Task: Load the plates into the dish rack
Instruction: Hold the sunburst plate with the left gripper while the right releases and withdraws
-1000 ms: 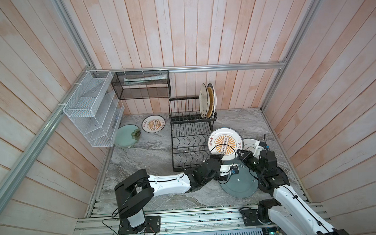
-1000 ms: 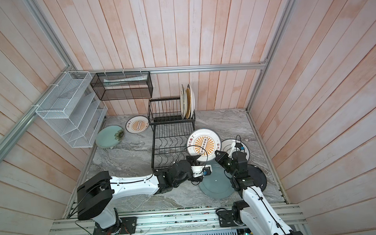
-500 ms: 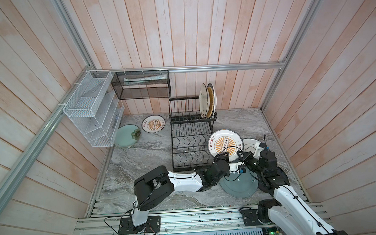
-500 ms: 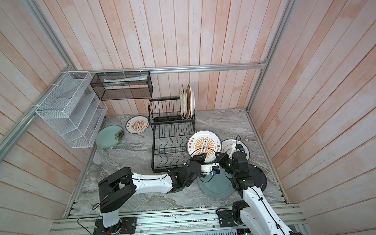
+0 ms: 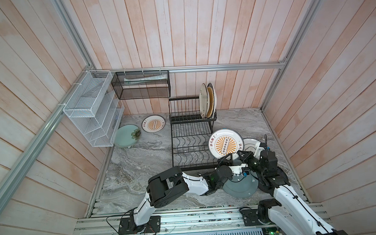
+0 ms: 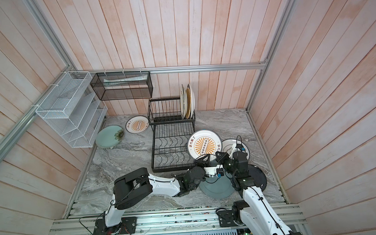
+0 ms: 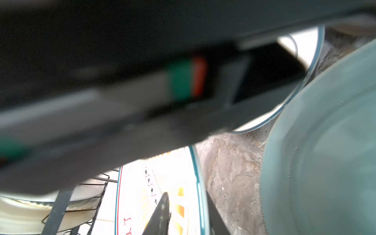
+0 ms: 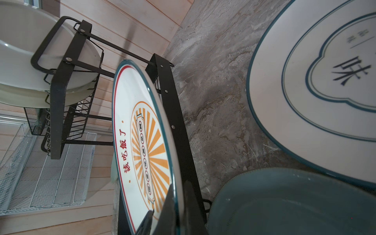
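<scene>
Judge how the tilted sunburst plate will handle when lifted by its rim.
Probably stiff: the sunburst plate holds shape on edge. Glossy rim may slip between the fingers. Could chip against the dish rack.

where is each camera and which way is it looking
Top views: high above the bases, looking down on the table; left arm, right arm show.
Left wrist: low, facing the tilted sunburst plate; one finger shows.
Right wrist: low, facing that plate and the dish rack; fingertips show.
Shared: both wrist views catch the grey-blue plate.
</scene>
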Controlling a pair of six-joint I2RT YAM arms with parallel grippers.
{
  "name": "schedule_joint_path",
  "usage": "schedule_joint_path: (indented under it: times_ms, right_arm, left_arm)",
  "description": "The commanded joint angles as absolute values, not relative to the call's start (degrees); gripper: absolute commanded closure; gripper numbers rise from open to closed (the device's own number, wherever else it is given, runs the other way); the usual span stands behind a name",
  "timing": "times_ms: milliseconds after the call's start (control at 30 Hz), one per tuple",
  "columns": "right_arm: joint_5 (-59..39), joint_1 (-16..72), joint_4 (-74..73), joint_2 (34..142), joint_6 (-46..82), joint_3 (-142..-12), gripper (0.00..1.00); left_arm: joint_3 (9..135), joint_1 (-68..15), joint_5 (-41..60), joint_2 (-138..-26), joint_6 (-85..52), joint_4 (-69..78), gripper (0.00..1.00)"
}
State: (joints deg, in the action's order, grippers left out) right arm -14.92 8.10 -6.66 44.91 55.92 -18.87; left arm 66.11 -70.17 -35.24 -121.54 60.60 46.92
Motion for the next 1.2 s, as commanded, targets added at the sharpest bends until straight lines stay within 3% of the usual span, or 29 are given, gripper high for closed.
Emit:
schedule_joint_path:
  times_ms: [0, 133, 467, 533, 633, 733, 833, 933, 1167]
  right_arm:
    - [-18.77, 8.35, -10.25, 44.85, 56.07, -19.35, 1.0]
    - [-19.34, 8.18, -10.82, 45.53, 55.25, -19.42, 1.0]
    - [-19.83, 8.2, -11.96, 45.44, 53.58, -19.45, 0.98]
    - [-20.42, 8.18, -12.65, 45.59, 52.89, -19.34, 0.82]
    - [-21.95, 8.17, -14.82, 45.79, 51.86, -18.64, 0.42]
    - [-22.4, 8.17, -14.9, 45.96, 50.63, -18.79, 0.2]
    - [-22.41, 8.16, -14.66, 45.58, 49.66, -18.89, 0.08]
    - [-23.23, 8.17, -15.18, 44.4, 48.03, -18.68, 0.02]
    - [-28.47, 8.54, -23.23, 37.62, 46.47, -14.52, 0.02]
  left_arm:
    - [67.24, -68.47, -40.83, -123.69, 63.6, 53.28, 0.8]
    - [66.81, -68.38, -41.35, -123.1, 64.67, 55.55, 1.0]
    - [63.09, -69.13, -41.38, -118.21, 66.44, 56.87, 1.0]
    - [62.24, -69.26, -41.48, -117.36, 66.62, 56.87, 1.0]
    - [61.2, -69.6, -41.39, -116.14, 66.93, 56.87, 1.0]
    - [60.14, -69.92, -41.39, -115.02, 67.15, 56.63, 1.0]
    - [58.56, -70.2, -41.38, -113.31, 66.87, 56.15, 1.0]
    - [57.0, -70.57, -41.46, -111.2, 65.04, 53.85, 1.0]
    - [52.99, -71.41, -40.54, -106.11, 60.15, 47.15, 1.0]
